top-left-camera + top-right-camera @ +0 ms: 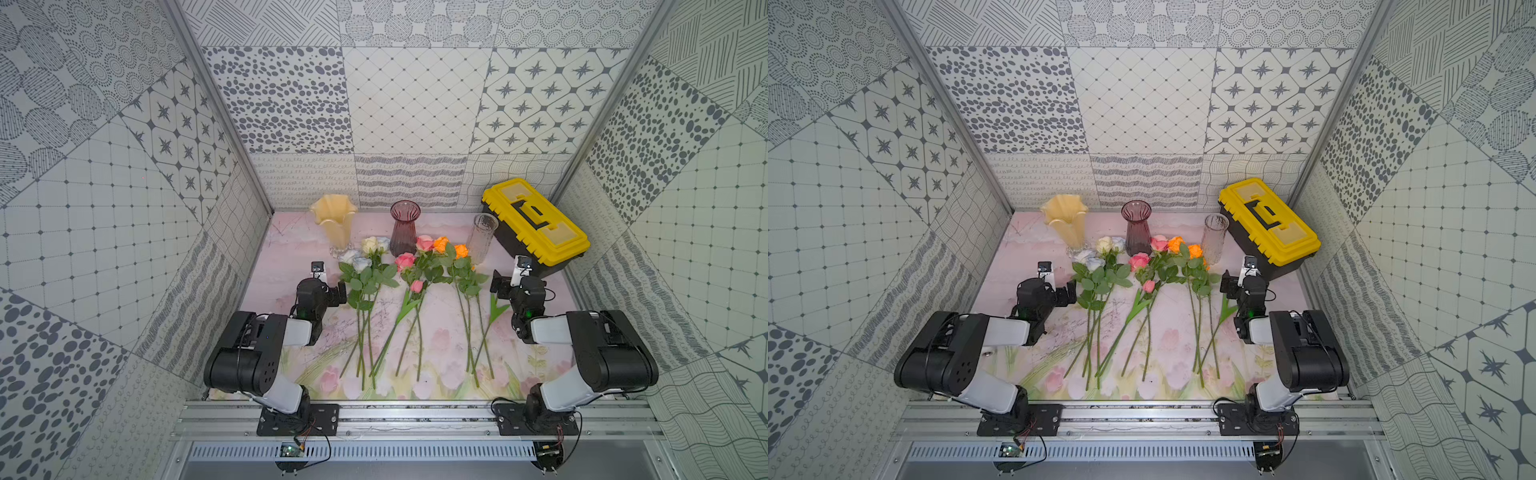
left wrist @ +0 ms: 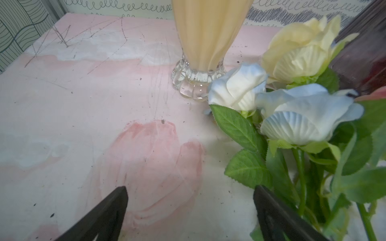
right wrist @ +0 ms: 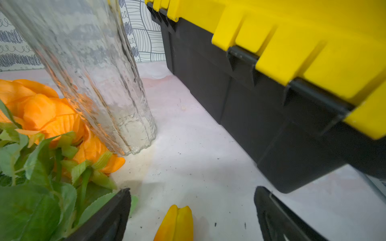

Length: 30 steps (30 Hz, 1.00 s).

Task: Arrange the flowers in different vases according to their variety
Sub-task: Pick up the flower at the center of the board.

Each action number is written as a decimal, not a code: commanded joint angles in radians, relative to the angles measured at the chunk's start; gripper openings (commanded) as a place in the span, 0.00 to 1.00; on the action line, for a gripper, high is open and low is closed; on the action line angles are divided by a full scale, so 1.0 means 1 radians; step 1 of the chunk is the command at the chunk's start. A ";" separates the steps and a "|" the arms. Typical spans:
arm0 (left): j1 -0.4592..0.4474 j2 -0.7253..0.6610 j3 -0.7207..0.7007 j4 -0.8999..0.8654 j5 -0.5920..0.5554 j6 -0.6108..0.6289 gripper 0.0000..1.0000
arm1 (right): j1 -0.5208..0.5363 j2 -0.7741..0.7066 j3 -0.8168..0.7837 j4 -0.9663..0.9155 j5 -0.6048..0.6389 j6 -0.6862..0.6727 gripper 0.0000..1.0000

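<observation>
Cream, purple, clear: you have three vases (image 1: 404, 232) ahead of the left gripper (image 2: 190, 187) and right gripper (image 3: 193, 188), both released.

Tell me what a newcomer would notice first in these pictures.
The yellow-and-black toolbox in the far corner on the right arm's side is the brightest thing. In the middle of the mat three bunches lie flat: pale roses, pink roses and orange roses. Behind them stand a cream-yellow vase, a purple vase and a clear vase, all empty.
</observation>
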 commanded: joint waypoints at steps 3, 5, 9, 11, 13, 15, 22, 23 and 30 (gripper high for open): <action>0.010 0.003 0.010 0.043 -0.005 -0.009 0.99 | 0.004 -0.008 0.017 0.023 -0.007 0.009 0.97; 0.010 0.002 0.013 0.043 -0.005 -0.008 0.99 | 0.003 -0.008 0.017 0.023 -0.005 0.009 0.97; 0.010 0.002 0.012 0.042 -0.004 -0.008 0.99 | 0.003 -0.008 0.017 0.023 -0.006 0.010 0.97; 0.009 0.003 0.012 0.041 -0.004 -0.008 0.99 | 0.003 -0.008 0.017 0.022 -0.006 0.009 0.97; 0.010 0.003 0.012 0.041 -0.005 -0.008 0.99 | 0.002 -0.008 0.017 0.023 -0.006 0.009 0.97; 0.010 0.003 0.012 0.040 -0.004 -0.008 0.99 | 0.002 -0.008 0.017 0.022 -0.006 0.011 0.97; 0.009 -0.158 0.199 -0.439 0.032 -0.010 0.99 | 0.014 -0.151 0.120 -0.296 0.052 0.019 0.97; 0.008 -0.191 0.208 -0.491 0.033 -0.028 0.99 | 0.025 -0.180 0.150 -0.383 0.089 0.028 0.97; -0.038 -0.348 0.306 -0.886 0.152 -0.138 0.99 | 0.141 -0.370 0.292 -0.876 0.153 0.141 0.97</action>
